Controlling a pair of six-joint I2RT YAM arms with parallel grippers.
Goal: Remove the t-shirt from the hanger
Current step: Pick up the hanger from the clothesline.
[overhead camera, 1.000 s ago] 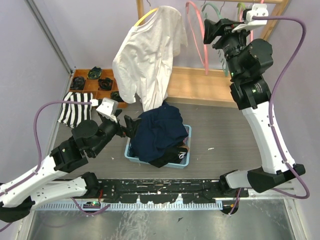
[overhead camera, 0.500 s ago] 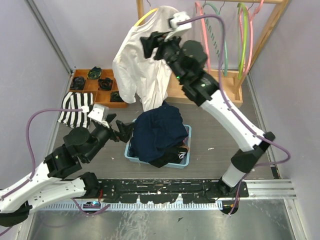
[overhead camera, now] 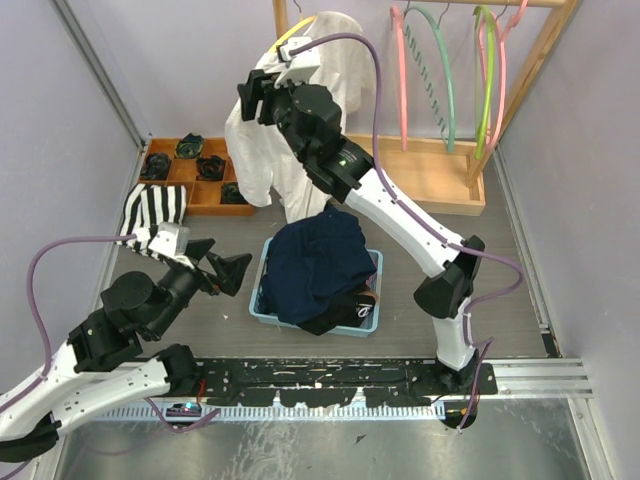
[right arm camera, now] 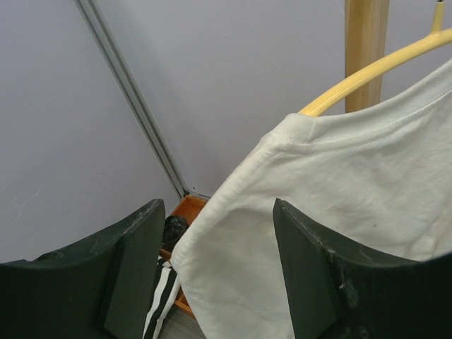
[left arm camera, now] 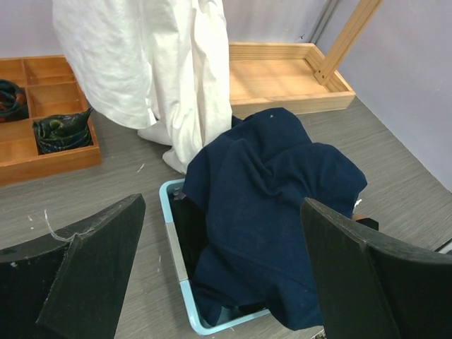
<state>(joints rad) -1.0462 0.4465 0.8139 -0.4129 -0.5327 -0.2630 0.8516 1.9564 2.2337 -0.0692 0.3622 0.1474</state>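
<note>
The white t-shirt point(overhead camera: 262, 150) hangs on a yellow hanger point(overhead camera: 290, 33) at the left end of the wooden rack. My right gripper point(overhead camera: 255, 98) is raised at the shirt's left shoulder. In the right wrist view its jaws point(right arm camera: 219, 268) stand apart, with the sleeve edge of the t-shirt point(right arm camera: 339, 212) just beyond them and the yellow hanger point(right arm camera: 367, 74) poking out above. Nothing is pinched. My left gripper point(overhead camera: 222, 262) is well above the table, left of the basket, open and empty point(left arm camera: 226, 282). The t-shirt's hem point(left arm camera: 162, 63) hangs ahead of it.
A light-blue basket point(overhead camera: 262, 300) holds a heap of navy clothing point(overhead camera: 320, 265) under the shirt. A wooden tray of dark socks point(overhead camera: 195, 165) and a striped cloth point(overhead camera: 150, 215) lie at the left. Pink and green hangers point(overhead camera: 440, 60) hang on the rack over its wooden base point(overhead camera: 410, 175).
My right arm has swung from the right end of the rack across to the t-shirt's left shoulder. My left gripper has drawn back left, away from the basket.
</note>
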